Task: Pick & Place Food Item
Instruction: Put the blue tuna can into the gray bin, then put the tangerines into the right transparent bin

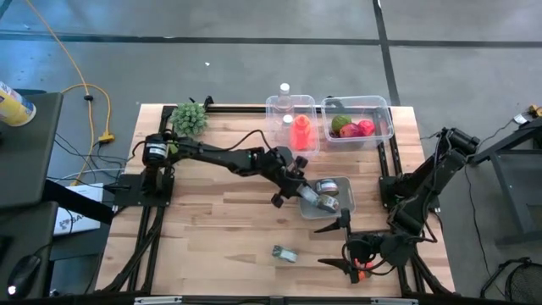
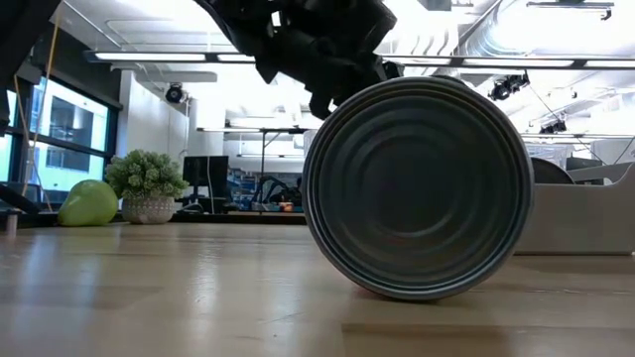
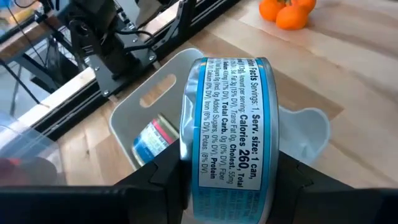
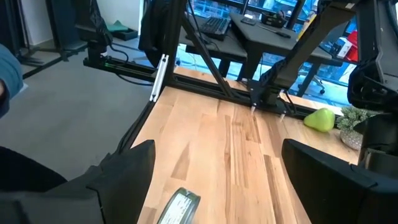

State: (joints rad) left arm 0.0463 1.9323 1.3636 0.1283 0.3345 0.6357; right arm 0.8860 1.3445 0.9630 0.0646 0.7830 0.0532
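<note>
My left gripper (image 1: 305, 195) is shut on a blue-labelled can (image 3: 230, 137) over the grey bin (image 1: 340, 184). The bin's rim (image 3: 124, 118) shows in the left wrist view, and another blue can (image 3: 152, 140) lies inside it. A third can (image 1: 284, 252) lies on its side on the wood near the table's near edge and fills the low view (image 2: 417, 188). My right gripper (image 1: 335, 244) is open, well above the table, just right of that can. In the right wrist view the can (image 4: 180, 208) lies ahead of the spread fingers. My left gripper pinches the can between its two fingers (image 3: 155, 186), one on each flat end. The printed side wall (image 3: 233, 112) faces the wrist camera. The fingers slant down from the table's left. The can is on edge, lifted above the bin's opening.
Two clear tubs stand at the far edge: one with an orange item (image 1: 301, 129), one with red and green fruit (image 1: 356, 127). A bottle (image 1: 284, 89) is in the left tub. A potted plant (image 1: 188, 119) and a green pear (image 2: 87, 201) sit far left. Bare wood lies left of the loose can.
</note>
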